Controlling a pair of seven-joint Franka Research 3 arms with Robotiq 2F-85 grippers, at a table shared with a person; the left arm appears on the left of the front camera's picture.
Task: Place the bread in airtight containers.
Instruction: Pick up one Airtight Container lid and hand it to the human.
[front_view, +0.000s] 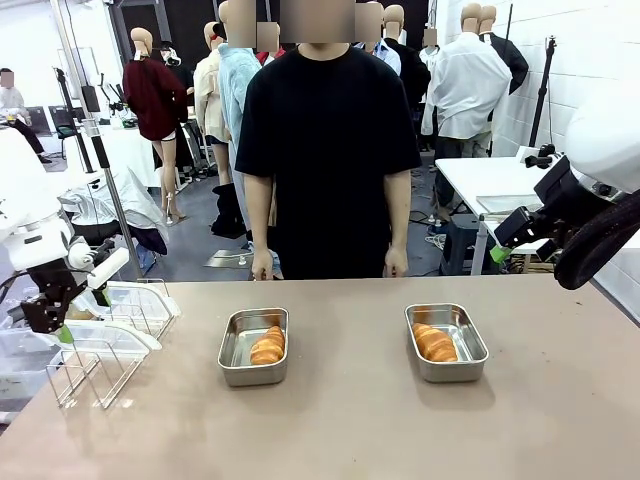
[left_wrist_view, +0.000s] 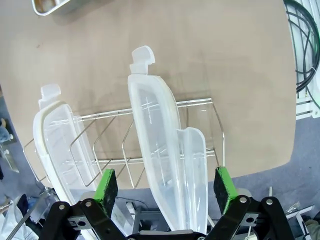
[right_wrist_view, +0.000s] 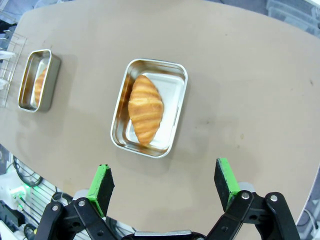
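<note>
Both wide open, the left gripper (left_wrist_view: 165, 186) straddles a seemingly light, slick, bendy lid (left_wrist_view: 155, 130), best pinched across its rim; the right gripper (right_wrist_view: 162, 185) hovers.

You see a translucent lid (left_wrist_view: 155, 135) on edge in the wire rack (left_wrist_view: 200, 105), between your left gripper's (left_wrist_view: 165, 186) spread pads; a second lid (left_wrist_view: 55, 140) stands alongside.

Front cam: fixed on the robot's side, faces across table (front_view: 350, 430) to person (front_view: 328, 150) at far edge. Left wrist cam: close above wire rack (left_wrist_view: 200, 102) at left edge, looking down. Right wrist cam: higher up, looking down on right tin (right_wrist_view: 170, 95). It shares the left tin (right_wrist_view: 50, 80) and a rack corner with the front cam.
</note>
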